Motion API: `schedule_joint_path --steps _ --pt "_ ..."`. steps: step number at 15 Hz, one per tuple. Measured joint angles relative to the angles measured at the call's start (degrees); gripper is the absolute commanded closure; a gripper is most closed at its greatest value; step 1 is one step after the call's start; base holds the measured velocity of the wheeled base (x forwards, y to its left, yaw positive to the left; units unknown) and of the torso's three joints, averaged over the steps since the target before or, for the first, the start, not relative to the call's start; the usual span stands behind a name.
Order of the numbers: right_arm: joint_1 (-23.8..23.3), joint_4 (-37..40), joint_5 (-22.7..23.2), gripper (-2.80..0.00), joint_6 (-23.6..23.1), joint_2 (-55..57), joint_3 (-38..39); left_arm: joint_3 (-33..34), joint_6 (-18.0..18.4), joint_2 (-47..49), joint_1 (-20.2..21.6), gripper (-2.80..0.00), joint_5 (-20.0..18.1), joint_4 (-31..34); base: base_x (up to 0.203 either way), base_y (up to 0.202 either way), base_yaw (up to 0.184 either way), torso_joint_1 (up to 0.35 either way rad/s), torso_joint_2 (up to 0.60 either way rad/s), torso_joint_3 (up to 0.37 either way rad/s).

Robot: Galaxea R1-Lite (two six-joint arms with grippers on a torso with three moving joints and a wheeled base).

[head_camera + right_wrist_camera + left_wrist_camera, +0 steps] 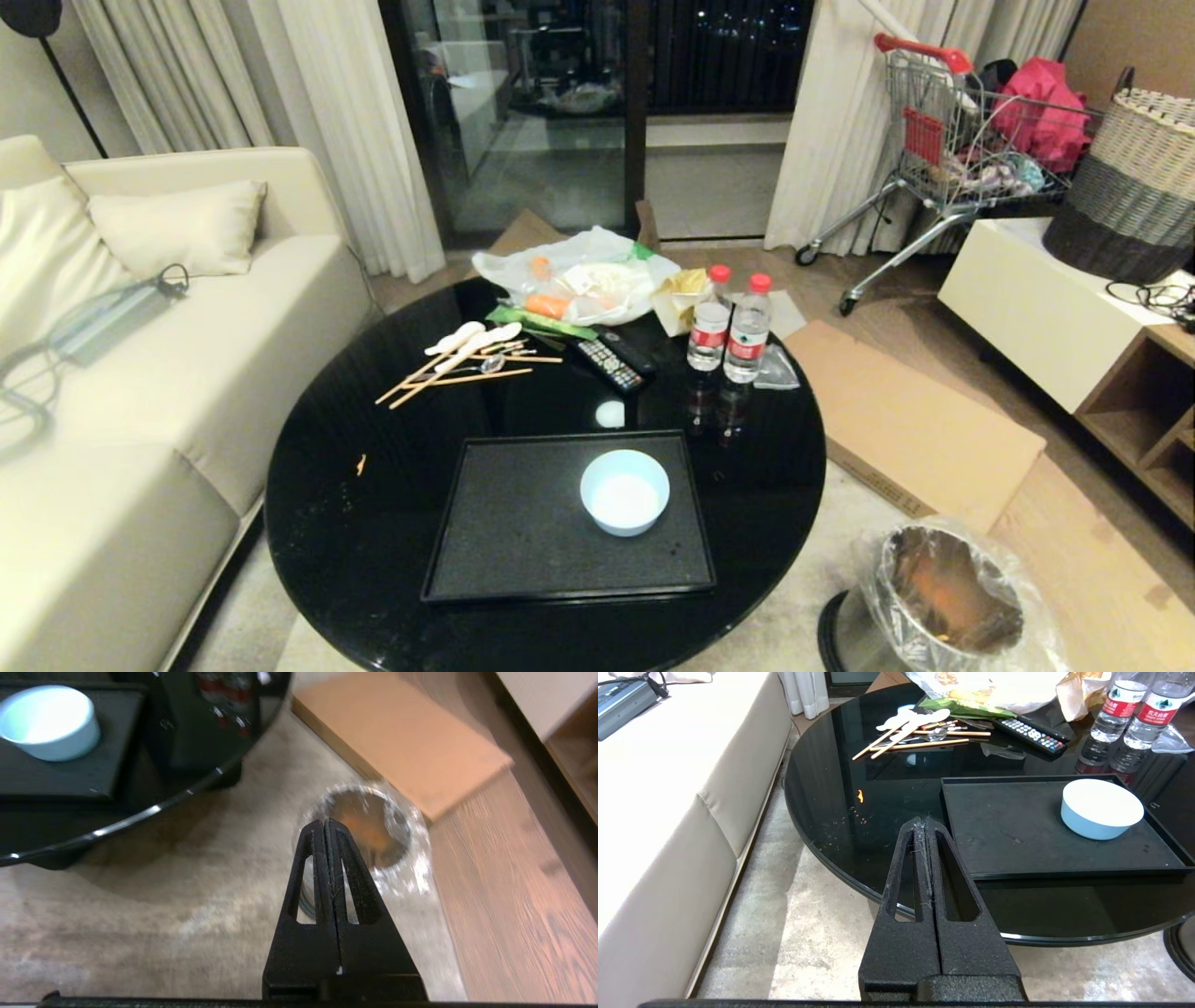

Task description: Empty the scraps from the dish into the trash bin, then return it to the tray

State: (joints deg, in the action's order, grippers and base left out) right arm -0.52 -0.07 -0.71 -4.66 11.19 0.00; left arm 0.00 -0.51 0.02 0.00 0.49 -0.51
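right hand (325, 823) pressed together above trash bin (369, 826), dish (46, 721) well apart on tray (70, 777).

We see a small round pale blue-white bowl (625, 492) on the flat matte black rectangular tray (504, 523), itself on the glossy black round table (373, 523). Near right, the shiny metal bin (943, 597) shows orange inside its clear crinkly liner. Both tools (924, 823) (325, 823) are black.

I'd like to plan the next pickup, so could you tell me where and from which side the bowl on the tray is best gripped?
Probably by the rim of the dish, from above: it stands upright and open on the tray, its thin wall suiting a pinch, one finger inside, one outside.
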Motion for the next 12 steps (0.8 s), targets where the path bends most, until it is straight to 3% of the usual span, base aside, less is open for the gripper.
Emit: schedule_joint_path --steps 5,12 --pt "0.6 0.0 0.0 0.00 0.0 -7.3 0.0 0.0 0.0 0.0 0.0 0.00 0.0 0.0 0.000 0.000 0.000 0.000 0.00 0.000" --pt "0.6 -0.1 -0.3 0.00 3.7 -11.1 0.0 0.0 0.0 0.0 0.0 0.00 0.0 0.0 0.000 0.000 0.000 0.000 0.00 0.000"
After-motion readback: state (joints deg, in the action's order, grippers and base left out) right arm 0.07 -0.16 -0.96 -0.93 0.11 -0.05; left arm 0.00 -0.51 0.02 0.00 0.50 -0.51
